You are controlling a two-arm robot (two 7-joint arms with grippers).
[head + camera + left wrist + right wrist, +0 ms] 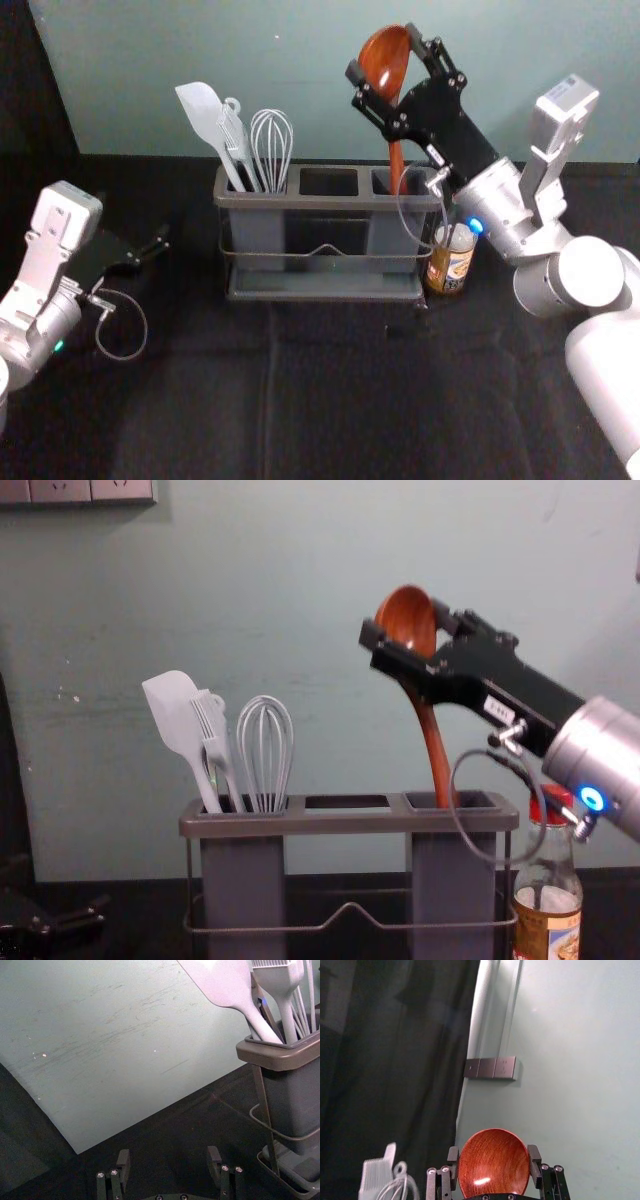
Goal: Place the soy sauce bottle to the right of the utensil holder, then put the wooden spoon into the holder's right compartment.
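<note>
presumably, wooden spoon [434, 755] is pinched by bowl in right hand [384, 52] so handle can be guided down into right compartment [453, 880] below; soy sauce bottle [449, 268] set under hand, beside utensil holder [322, 290]; left hand [168, 1155] parked, spread.

Black cloth [330, 400] — utensil holder [300, 202], bottle [448, 270]
</note>
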